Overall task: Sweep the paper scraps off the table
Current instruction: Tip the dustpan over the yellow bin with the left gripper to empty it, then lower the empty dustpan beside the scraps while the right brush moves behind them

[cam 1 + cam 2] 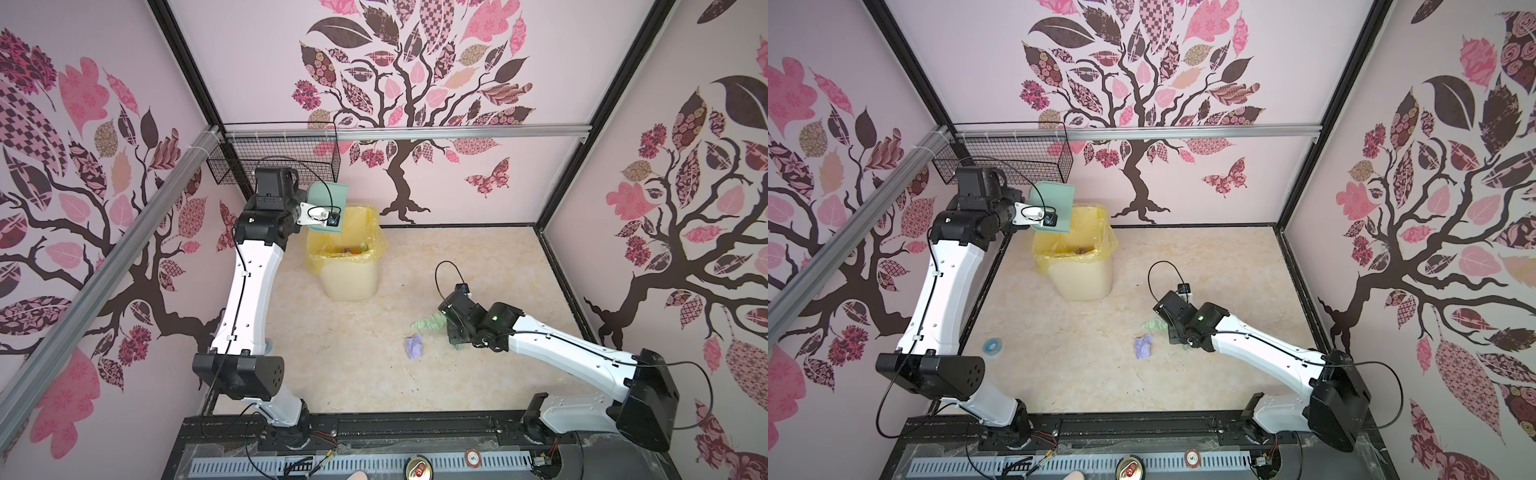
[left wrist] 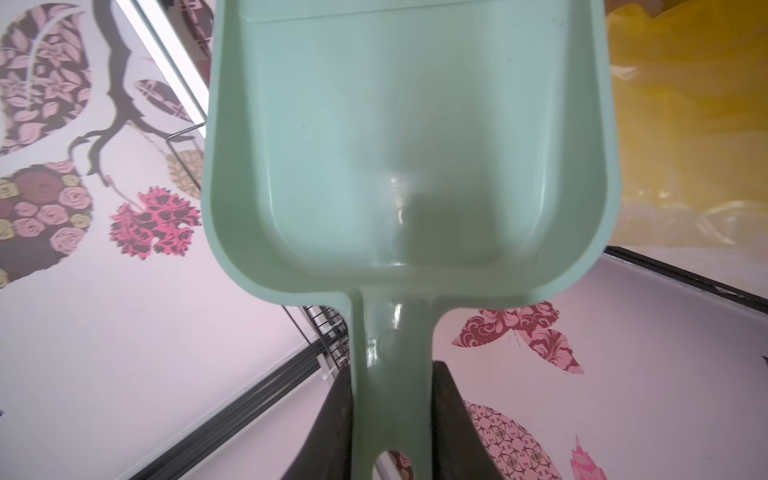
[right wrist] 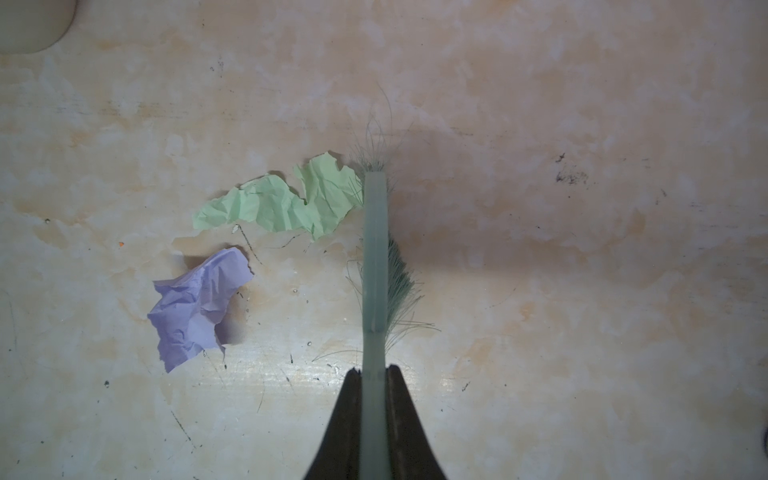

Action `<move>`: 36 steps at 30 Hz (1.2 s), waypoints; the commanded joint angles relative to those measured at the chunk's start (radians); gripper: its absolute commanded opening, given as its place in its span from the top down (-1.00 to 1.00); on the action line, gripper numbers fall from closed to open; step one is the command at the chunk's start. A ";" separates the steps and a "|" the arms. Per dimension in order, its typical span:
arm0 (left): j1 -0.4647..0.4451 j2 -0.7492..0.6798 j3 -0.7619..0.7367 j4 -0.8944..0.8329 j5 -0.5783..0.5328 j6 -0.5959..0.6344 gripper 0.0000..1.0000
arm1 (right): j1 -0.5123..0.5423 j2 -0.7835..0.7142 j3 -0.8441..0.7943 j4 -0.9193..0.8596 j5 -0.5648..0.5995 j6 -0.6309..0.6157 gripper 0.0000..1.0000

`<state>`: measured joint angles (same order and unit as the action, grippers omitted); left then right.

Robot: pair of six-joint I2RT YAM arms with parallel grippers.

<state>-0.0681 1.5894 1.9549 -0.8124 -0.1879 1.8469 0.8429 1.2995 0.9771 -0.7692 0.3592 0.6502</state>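
Note:
Two paper scraps lie on the beige table (image 1: pixel 478 266): a pale green one (image 1: pixel 428 322) (image 1: pixel 1152 324) (image 3: pixel 282 203) and a lilac one (image 1: pixel 414 346) (image 1: pixel 1143 347) (image 3: pixel 199 301). My right gripper (image 3: pixel 374 370) is shut on the teal brush (image 3: pixel 375 249), held low over the table. The brush's bristles touch the green scrap's edge, and the lilac scrap lies apart from them. My left gripper (image 2: pixel 392 374) is shut on the handle of the teal dustpan (image 2: pixel 407 145) (image 1: pixel 328 195), raised and tipped over the yellow-lined bin (image 1: pixel 347 266). The pan is empty. Some scraps show inside the bin (image 1: pixel 355 249).
A black wire basket (image 1: pixel 282 162) hangs on the back rail, behind the left wrist. A blue tape roll (image 1: pixel 992 344) lies on the table beside the left arm. A drinks can (image 1: pixel 419 469) sits on the front frame. Pink tree-patterned walls close three sides.

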 commanded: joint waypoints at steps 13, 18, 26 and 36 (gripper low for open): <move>-0.004 -0.168 0.212 -0.213 0.237 -0.194 1.00 | -0.003 -0.035 -0.022 -0.043 -0.006 0.014 1.00; -0.004 -0.283 0.157 -0.499 0.347 -0.289 1.00 | -0.003 -0.041 -0.024 -0.052 0.001 0.014 1.00; -0.003 -0.651 -0.457 -0.541 0.454 -0.388 1.00 | -0.004 -0.042 0.087 -0.170 0.103 -0.037 1.00; -0.007 -0.826 -1.036 -0.447 0.528 -0.532 1.00 | -0.008 0.141 0.401 -0.343 0.286 -0.203 1.00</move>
<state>-0.0719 0.7692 0.9989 -1.3144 0.2897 1.3785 0.8410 1.3716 1.3037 -1.0264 0.5526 0.5167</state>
